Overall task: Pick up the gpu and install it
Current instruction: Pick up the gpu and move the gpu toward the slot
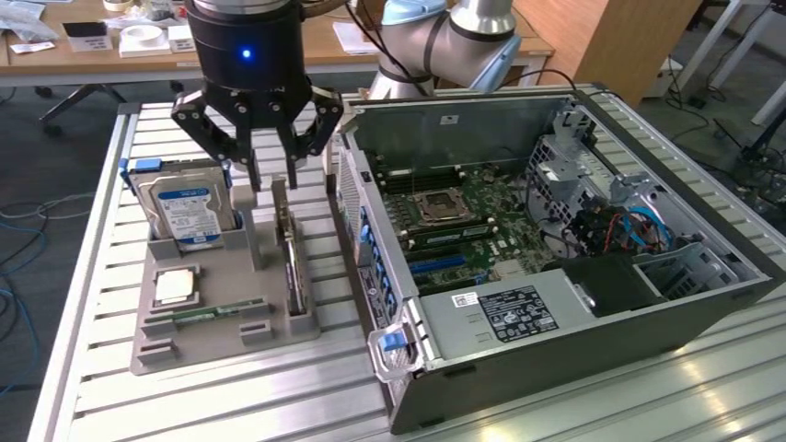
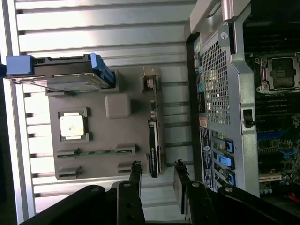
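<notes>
The claw [image 1: 268, 170] hangs with its fingers spread and holds nothing. It is just above the gpu [image 1: 293, 269], which stands on edge in the grey tray [image 1: 202, 345] on the surface [image 1: 246, 405], to the exterior view's left of the open case [image 1: 553, 304].

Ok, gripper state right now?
Gripper: open, holding nothing, fingers apart above the gpu.

lab: slotted aluminium bench [image 1: 246, 396], cluttered desks [image 1: 74, 57], opened pc case [image 1: 590, 322]
</notes>
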Available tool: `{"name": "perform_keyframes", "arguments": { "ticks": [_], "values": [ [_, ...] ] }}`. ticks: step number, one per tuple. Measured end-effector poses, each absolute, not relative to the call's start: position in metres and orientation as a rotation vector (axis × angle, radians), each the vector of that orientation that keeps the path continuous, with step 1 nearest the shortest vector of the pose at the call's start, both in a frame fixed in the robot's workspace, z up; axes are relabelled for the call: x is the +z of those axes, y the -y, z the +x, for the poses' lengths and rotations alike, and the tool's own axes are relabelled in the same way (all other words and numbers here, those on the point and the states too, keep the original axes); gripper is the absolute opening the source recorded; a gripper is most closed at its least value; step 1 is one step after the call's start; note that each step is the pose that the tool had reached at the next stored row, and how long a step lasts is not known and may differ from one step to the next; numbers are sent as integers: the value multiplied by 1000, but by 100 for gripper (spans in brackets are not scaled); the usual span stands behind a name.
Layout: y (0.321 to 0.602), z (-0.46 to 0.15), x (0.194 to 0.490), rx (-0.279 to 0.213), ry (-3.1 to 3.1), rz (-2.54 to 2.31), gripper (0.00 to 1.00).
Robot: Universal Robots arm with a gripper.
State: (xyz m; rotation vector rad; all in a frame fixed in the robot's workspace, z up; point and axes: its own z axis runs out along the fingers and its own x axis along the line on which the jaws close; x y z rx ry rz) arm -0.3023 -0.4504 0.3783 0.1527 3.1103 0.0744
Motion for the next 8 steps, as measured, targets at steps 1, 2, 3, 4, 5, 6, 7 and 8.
{"name": "perform_keyframes", "arguments": {
  "ticks": [1, 2, 3, 4, 5, 6, 7, 8],
  "values": [
    [450, -302, 376, 75, -3110, 153, 42],
    [450, -302, 375, 76, -3110, 153, 42],
    [450, -302, 373, 76, -3110, 153, 42],
    [450, -302, 371, 76, -3110, 153, 42],
    [450, -302, 369, 77, -3110, 153, 42],
    [450, -302, 369, 77, -3110, 153, 42],
    [450, -302, 369, 76, -3110, 153, 42],
    [450, -302, 369, 76, -3110, 153, 42]
  ]
}}
